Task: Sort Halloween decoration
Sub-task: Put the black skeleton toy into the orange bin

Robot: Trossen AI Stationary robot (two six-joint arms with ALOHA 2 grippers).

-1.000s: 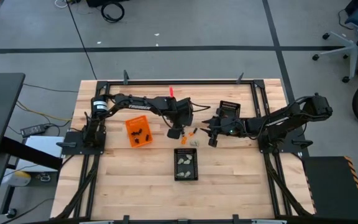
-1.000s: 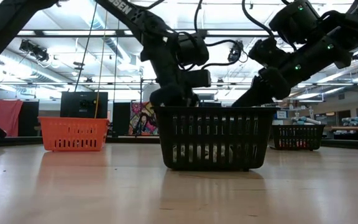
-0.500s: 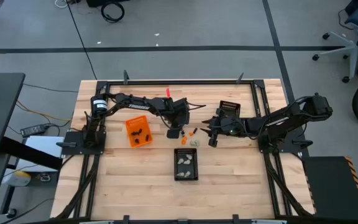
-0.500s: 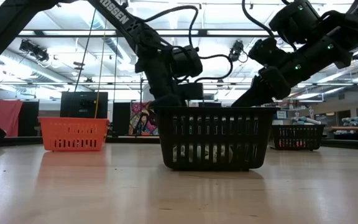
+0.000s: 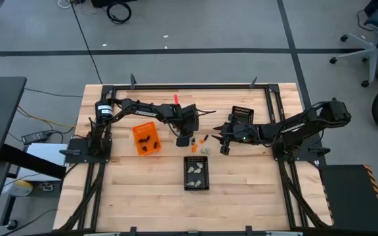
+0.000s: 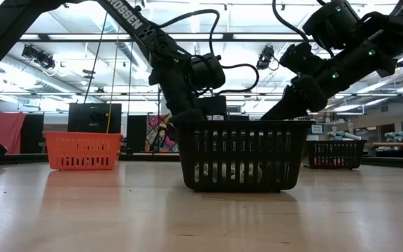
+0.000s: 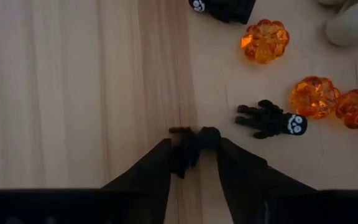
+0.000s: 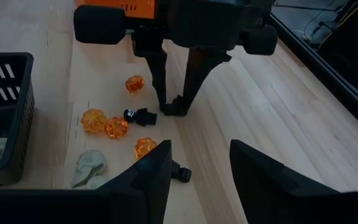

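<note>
The Halloween decoration lies loose on the wood: orange pumpkins (image 7: 265, 40) (image 8: 94, 119), a black skull-faced figure (image 7: 271, 119) (image 8: 140, 116), a pale piece (image 8: 89, 167) and another black piece (image 8: 180, 173). My left gripper (image 7: 192, 144) (image 5: 184, 139) stands over this cluster, shut on a small black piece (image 7: 190, 149). My right gripper (image 8: 194, 171) (image 5: 223, 145) hovers open just to the right of the cluster, with nothing between its fingers. My left gripper pinches the small black piece (image 8: 173, 109) between its two fingertips. The fingers come steeply from above, slanting toward the table's right. The piece is at table level, on the wood.
An orange bin (image 5: 146, 137) holding black pieces stands left of the cluster. A black mesh bin (image 5: 197, 173) with pale pieces stands nearer the front edge, and a second black mesh bin (image 5: 242, 115) stands behind my right gripper. Bare wood lies to the front left and right.
My left gripper has sunk toward the table at the loose pieces, drawing slightly toward the table's left, and its wrist has rolled a little.
</note>
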